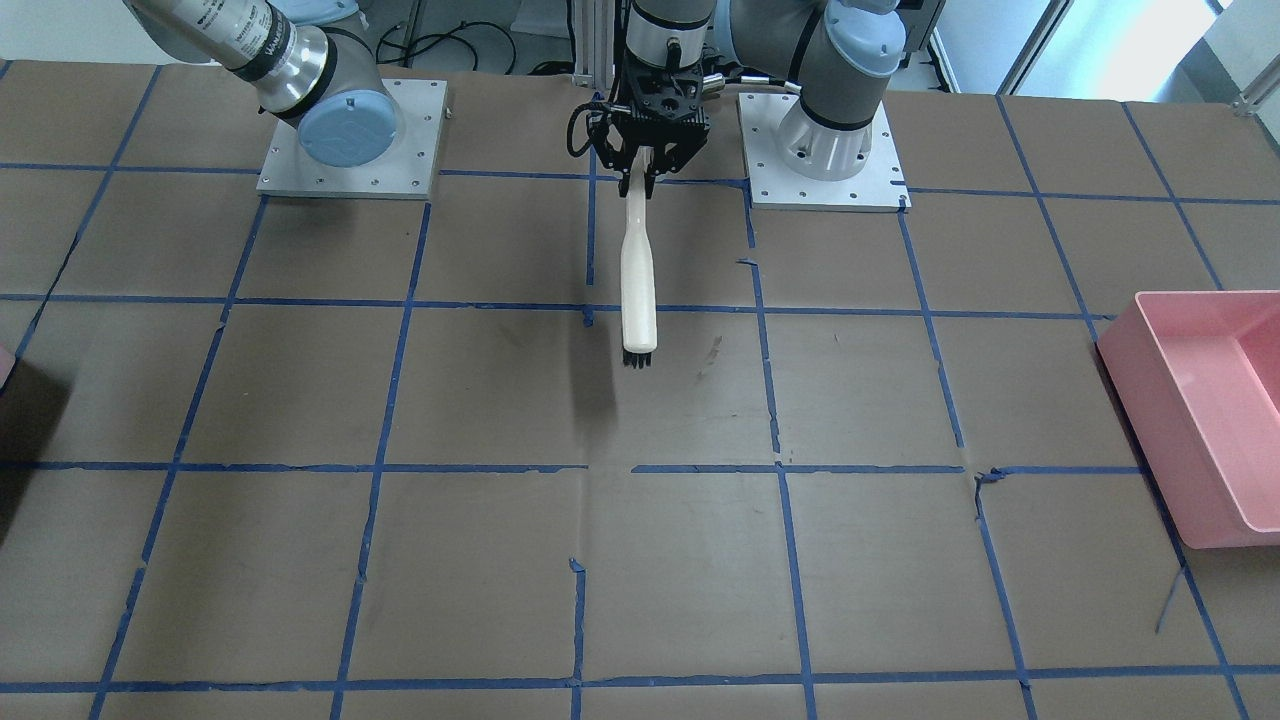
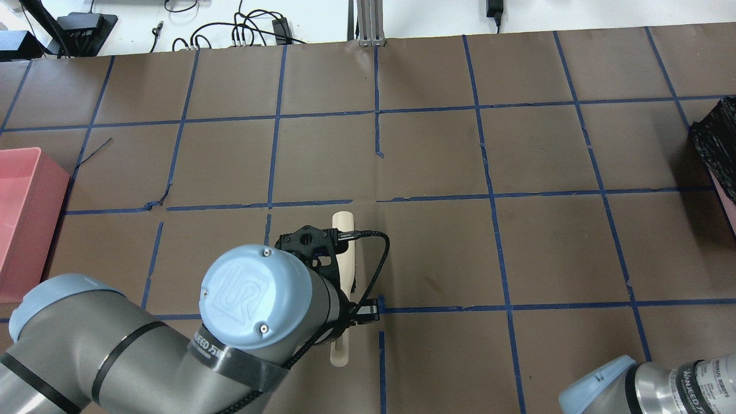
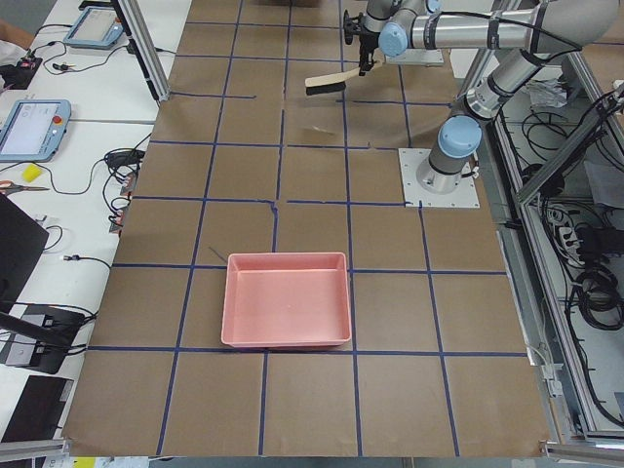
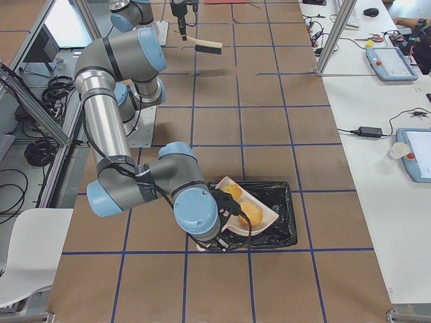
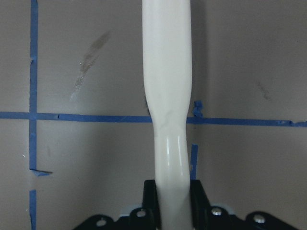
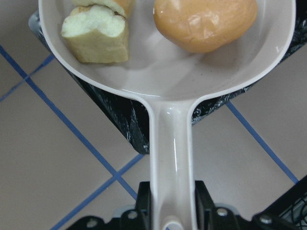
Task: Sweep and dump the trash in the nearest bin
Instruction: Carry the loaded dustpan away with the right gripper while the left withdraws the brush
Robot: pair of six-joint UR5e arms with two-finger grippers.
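My right gripper (image 6: 172,206) is shut on the handle of a cream dustpan (image 6: 168,81). The trash lies in the pan: a tan potato-shaped lump (image 6: 206,21), a pale green-white piece (image 6: 96,33) and an orange-brown chunk (image 6: 120,4) at the top edge. The pan (image 4: 250,208) hangs tilted over the bin (image 4: 283,232), which is lined with a black bag. My left gripper (image 1: 648,172) is shut on a cream brush (image 1: 638,280) with black bristles, held above the middle of the table, far from the bin.
A large bright pink tub (image 1: 1200,410) stands at the table's end on my left side. The bin's black bag (image 2: 713,141) shows at the opposite end. Blue tape lines grid the brown table (image 1: 480,560). Both arm bases (image 1: 350,140) stand on plates at the back.
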